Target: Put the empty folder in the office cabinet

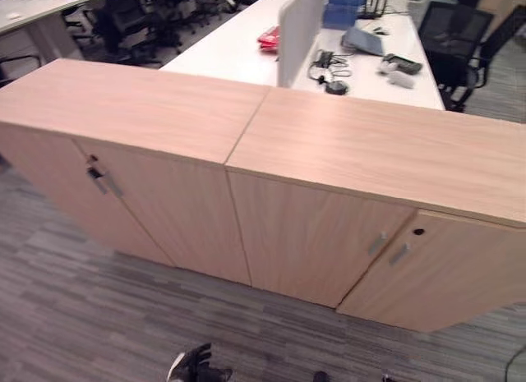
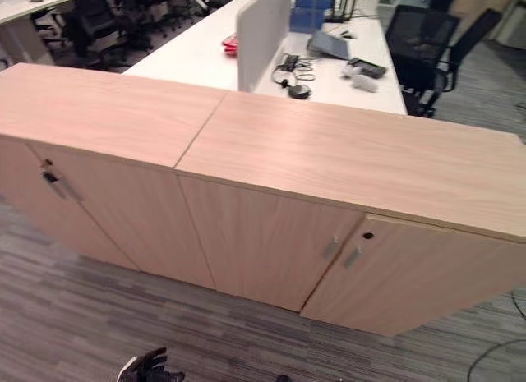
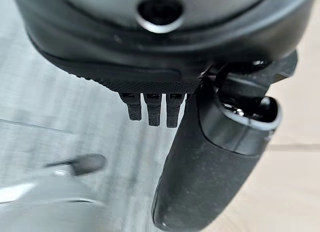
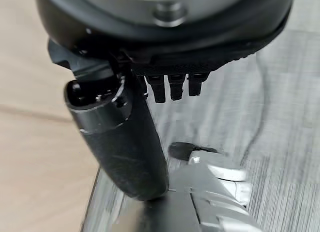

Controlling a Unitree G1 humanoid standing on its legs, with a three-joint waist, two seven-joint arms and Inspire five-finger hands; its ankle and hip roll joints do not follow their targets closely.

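This is an office. A long, low wooden cabinet [image 1: 271, 177] with shut doors and small metal handles [image 1: 400, 253] stands in front. Behind it is a long white desk [image 1: 238, 45] with a grey screen [image 1: 297, 29] standing up along its middle. On the desk lie black cables [image 1: 329, 66], a red thing [image 1: 269, 39] and blue boxes [image 1: 341, 8]. Black office chairs [image 1: 456, 45] stand at the far right, and more chairs [image 1: 136, 16] at the far left by another white desk [image 1: 33, 8]. The floor is grey striped carpet [image 1: 99, 316].
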